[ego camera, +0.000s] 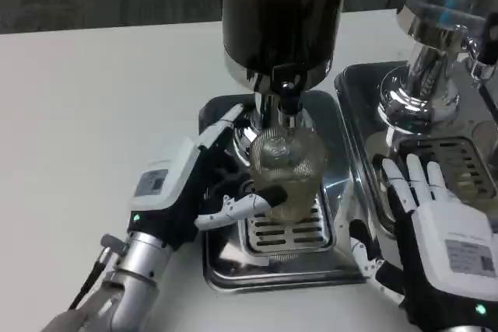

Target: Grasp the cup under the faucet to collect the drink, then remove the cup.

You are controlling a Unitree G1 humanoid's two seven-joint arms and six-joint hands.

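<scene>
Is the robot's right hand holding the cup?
No, the right hand rests open on the tray beside it; the left hand holds the cup.

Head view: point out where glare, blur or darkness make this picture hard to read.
In the head view, bright glare streaks the chrome drip tray and the second dispenser's polished base; the clear cup under the faucet looks soft and hazy, its contents hard to judge; the dark tank above shows almost no detail; the left hand and right hand read clearly.
</scene>
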